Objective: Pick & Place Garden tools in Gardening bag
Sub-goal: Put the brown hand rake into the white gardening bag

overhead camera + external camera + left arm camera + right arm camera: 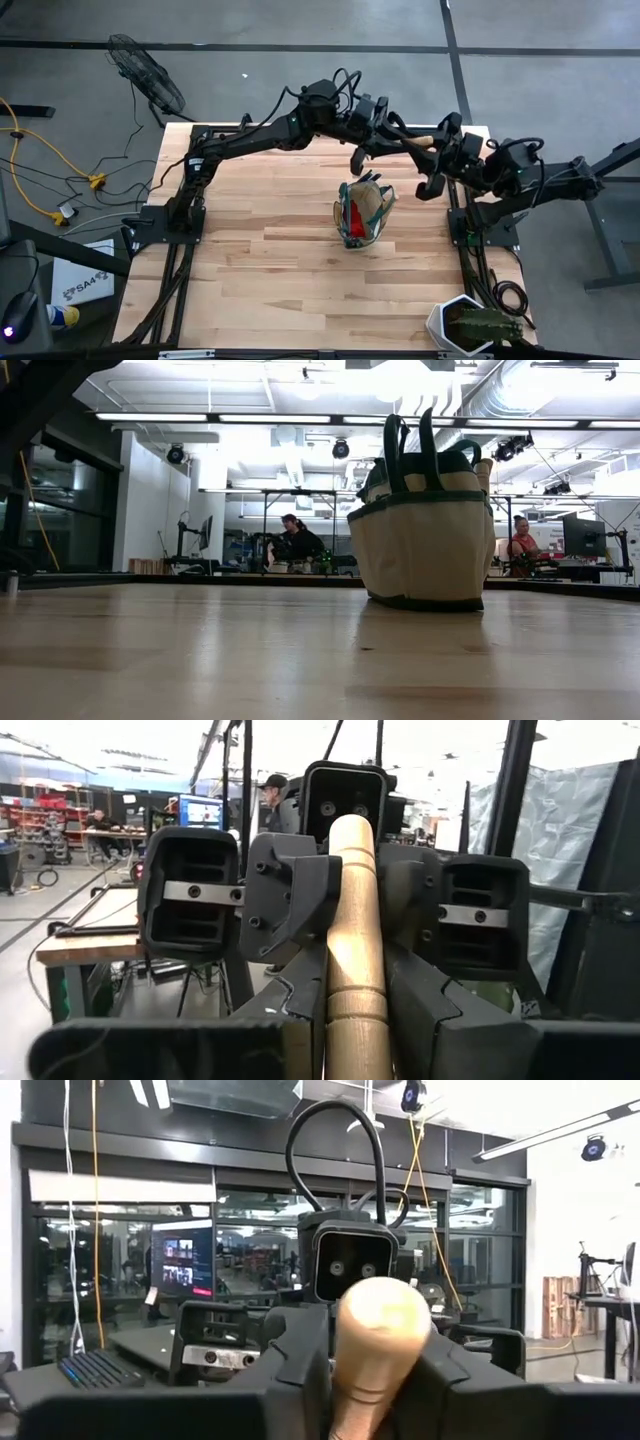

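On the left of the high view we see the left arm reach across the far edge of the wooden table (pixel 250 260). The left gripper (pixel 378 128) is raised above the far side of the table, and its fingers (pixel 300 990) are pressed onto the wooden handle (pixel 355 950) of a garden tool. The same handle shows in the right wrist view as a rounded wooden end between the fingers of the right gripper (pixel 380 1380). The right gripper, in the high view (pixel 440 150), meets the left one just beyond the bag, and the handle lies between them. We cannot tell whether the right fingers already pinch the handle or only stand close around it. Below the two grippers, near the middle of the table, the gardening bag (pixel 363 213) stands upright with tools inside it. At the near right corner sits a plant in a white pot (pixel 470 325).
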Robot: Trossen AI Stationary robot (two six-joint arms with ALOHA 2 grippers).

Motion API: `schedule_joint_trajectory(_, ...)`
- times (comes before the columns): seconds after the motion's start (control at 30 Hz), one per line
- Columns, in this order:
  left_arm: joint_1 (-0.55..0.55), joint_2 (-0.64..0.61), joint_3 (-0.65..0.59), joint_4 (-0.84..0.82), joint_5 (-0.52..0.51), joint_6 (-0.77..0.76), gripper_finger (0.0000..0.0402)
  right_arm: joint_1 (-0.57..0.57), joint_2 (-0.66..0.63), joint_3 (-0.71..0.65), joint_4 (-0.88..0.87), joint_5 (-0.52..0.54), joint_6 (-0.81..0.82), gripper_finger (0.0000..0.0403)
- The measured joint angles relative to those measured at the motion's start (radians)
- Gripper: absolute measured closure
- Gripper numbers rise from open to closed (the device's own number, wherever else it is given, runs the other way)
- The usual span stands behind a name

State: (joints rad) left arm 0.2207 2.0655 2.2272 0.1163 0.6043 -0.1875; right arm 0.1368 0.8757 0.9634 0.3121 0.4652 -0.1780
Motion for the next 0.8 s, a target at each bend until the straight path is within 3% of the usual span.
schedule_joint_trajectory(0.13, 0.000, 0.000, 0.000, 0.009, 0.014, -0.005, 0.0340, 0.000, 0.000, 0.000, 0.005, 0.001, -0.001, 0.0348)
schedule_joint_trajectory(0.47, 0.002, 0.000, 0.001, -0.035, 0.016, -0.023, 0.0338, 0.000, -0.007, 0.000, -0.015, 0.007, 0.003, 0.0350)
schedule_joint_trajectory(0.8, 0.002, -0.004, 0.004, -0.183, 0.014, 0.028, 0.0191, 0.000, -0.028, -0.003, -0.070, 0.043, 0.001, 0.0350)
